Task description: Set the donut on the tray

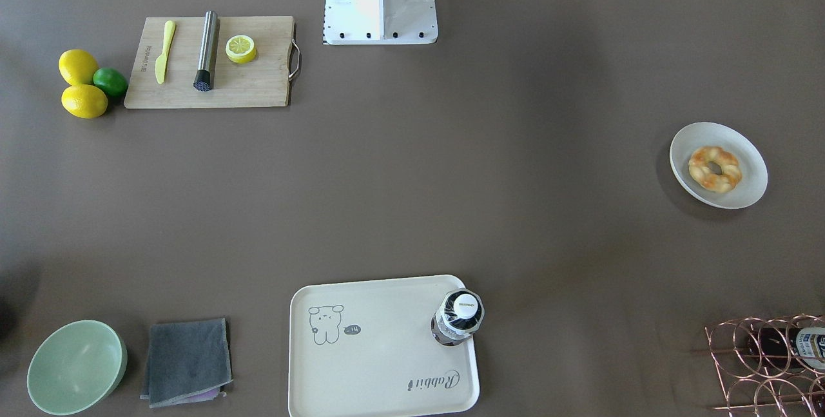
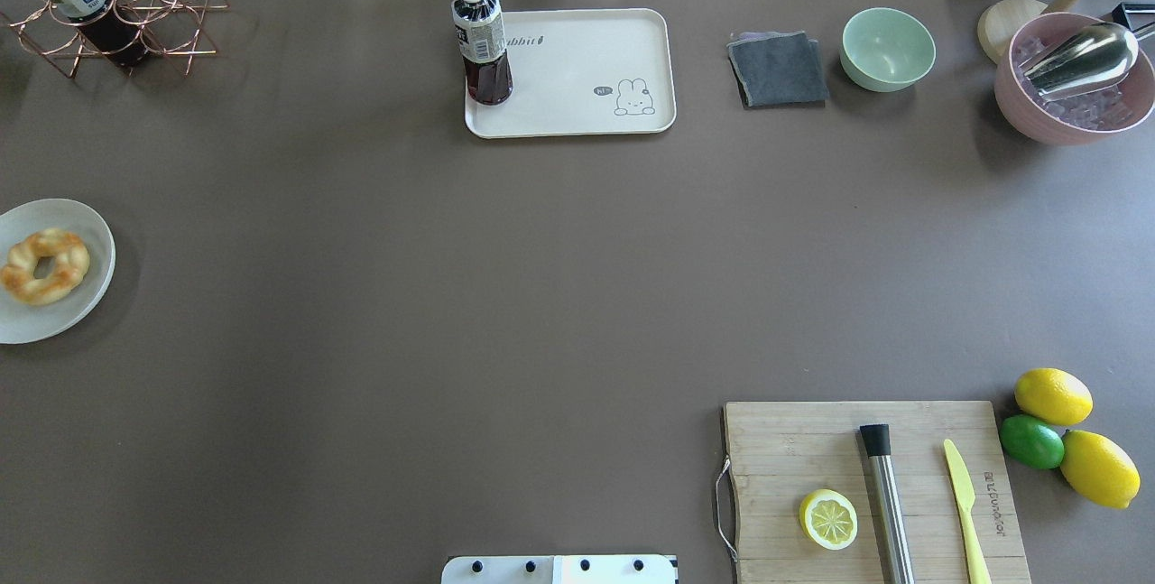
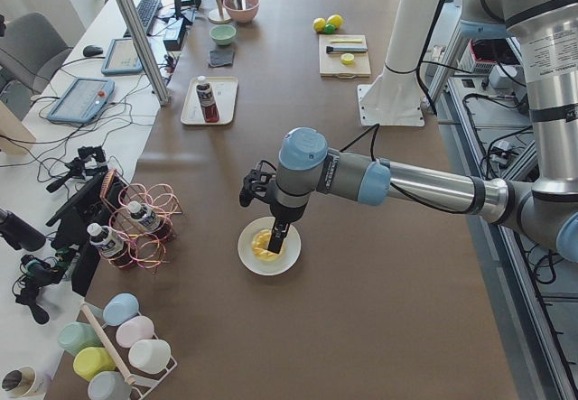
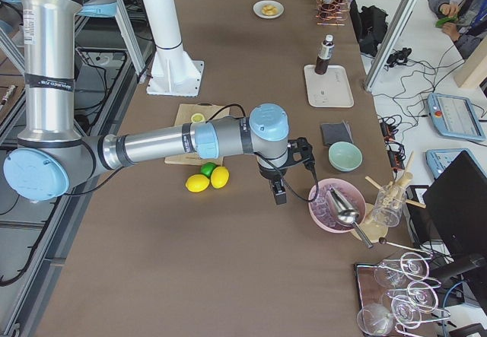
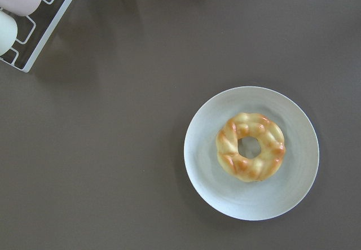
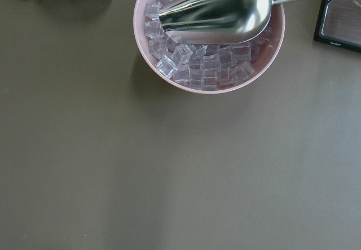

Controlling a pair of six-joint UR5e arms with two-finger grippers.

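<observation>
The donut (image 1: 715,169) is a golden twisted ring lying on a round white plate (image 1: 751,180) at the table's left end. It also shows in the overhead view (image 2: 43,266) and, centred right, in the left wrist view (image 5: 251,147). The cream tray (image 2: 577,69) with the rabbit drawing lies at the far middle edge, with a dark drink bottle (image 2: 483,42) standing on its corner. My left gripper (image 3: 274,236) hangs above the plate, seen only from the side; I cannot tell if it is open or shut. The same goes for my right gripper (image 4: 279,195), which hangs by the pink ice bowl (image 4: 335,204).
A wooden cutting board (image 2: 794,449) with a lemon half (image 2: 828,519), a steel muddler and a yellow knife sits near right, with lemons and a lime (image 2: 1031,440) beside it. A grey cloth (image 2: 778,69), a green bowl (image 2: 888,49) and a copper bottle rack (image 2: 117,15) line the far edge.
</observation>
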